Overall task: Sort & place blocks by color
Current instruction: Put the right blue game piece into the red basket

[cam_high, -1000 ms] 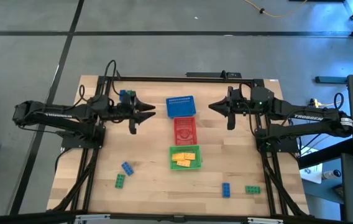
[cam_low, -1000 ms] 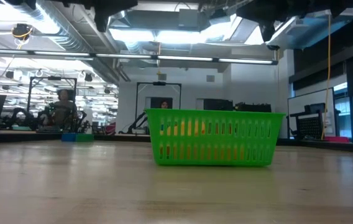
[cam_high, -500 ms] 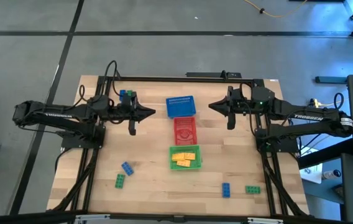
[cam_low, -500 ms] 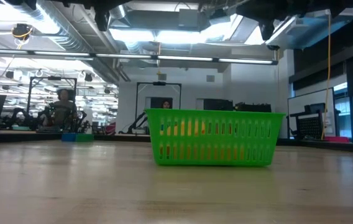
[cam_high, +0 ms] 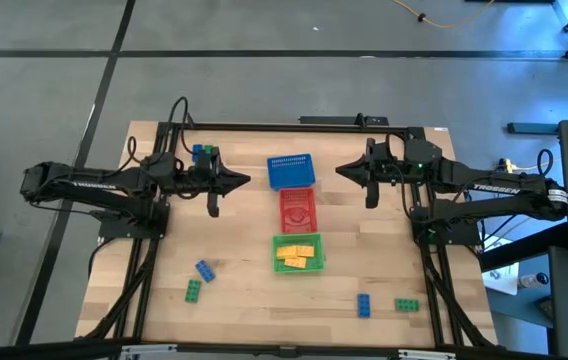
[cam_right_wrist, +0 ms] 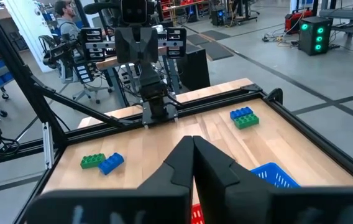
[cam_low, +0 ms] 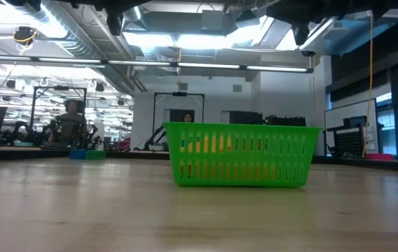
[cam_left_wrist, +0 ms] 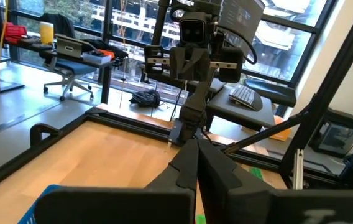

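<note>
We've got both arms parked up high facing each other, left gripper (cam_high: 244, 180) at 9 o'clock of the blue basket (cam_high: 291, 171) and right gripper (cam_high: 342, 170) at 3, fingers pressed together, holding nothing, so we reckon they're just waiting. Yellow blocks (cam_high: 297, 254) already sit in the green basket (cam_high: 278, 264), probably sorted; loose blue and green blocks (cam_high: 199, 280) lie at 7 and 5 o'clock.

Robotics lab, concrete floor (cam_high: 264, 30), exposed ceiling ducts (cam_low: 80, 38), further robot rigs (cam_low: 66, 126), glass walls (cam_left_wrist: 127, 25), office chairs (cam_left_wrist: 71, 81)
</note>
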Controlling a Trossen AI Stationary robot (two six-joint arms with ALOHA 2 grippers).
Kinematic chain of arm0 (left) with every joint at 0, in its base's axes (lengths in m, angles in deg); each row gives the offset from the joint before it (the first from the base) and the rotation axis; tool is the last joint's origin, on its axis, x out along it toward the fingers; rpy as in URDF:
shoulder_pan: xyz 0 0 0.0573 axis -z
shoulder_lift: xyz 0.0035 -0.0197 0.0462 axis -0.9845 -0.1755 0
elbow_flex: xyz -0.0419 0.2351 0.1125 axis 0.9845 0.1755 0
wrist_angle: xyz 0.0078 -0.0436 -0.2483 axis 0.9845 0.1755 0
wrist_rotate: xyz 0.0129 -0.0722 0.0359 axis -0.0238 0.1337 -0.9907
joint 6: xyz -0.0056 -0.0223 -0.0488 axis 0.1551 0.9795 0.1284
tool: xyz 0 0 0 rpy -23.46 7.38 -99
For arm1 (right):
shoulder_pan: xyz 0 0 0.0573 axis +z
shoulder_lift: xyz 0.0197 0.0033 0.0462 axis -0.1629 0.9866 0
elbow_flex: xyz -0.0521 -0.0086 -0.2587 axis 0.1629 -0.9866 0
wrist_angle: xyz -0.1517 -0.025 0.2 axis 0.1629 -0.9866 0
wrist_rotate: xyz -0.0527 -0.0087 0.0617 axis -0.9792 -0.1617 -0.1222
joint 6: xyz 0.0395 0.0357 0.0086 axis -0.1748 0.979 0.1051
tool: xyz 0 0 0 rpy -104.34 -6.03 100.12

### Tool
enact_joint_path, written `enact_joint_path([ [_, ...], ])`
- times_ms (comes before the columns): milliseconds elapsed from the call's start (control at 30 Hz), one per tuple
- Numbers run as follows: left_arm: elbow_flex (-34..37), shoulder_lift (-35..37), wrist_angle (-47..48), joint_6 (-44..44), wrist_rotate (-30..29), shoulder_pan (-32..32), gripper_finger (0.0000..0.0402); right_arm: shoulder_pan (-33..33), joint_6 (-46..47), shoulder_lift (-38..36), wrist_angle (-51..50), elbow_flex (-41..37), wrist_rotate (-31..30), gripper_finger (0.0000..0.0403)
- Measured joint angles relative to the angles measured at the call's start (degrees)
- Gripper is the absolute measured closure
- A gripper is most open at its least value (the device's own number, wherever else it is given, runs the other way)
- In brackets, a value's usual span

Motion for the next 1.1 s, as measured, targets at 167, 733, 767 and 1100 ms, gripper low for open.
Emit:
enact_joint_path([
  [167,0.0,0.0,0.0,0.0,0.0,0.0,0.0401,0.0,1.5,0.0,0.0,0.0,0.0,0.035],
  [733,0.0,0.0,0.0,0.0,-0.2,0.0,0.0401,0.0,0.5,0.0,-1.5,0.0,-2.0,0.016],
  [767,0.0,0.0,0.0,0.0,-0.2,0.0,0.0401,0.0,0.4,0.0,-1.5,0.0,-2.0,0.016],
  [1100,0.0,0.0,0.0,0.0,-0.2,0.0,0.0401,0.0,6.2,0.0,-2.6,0.4,-2.0,0.016],
])
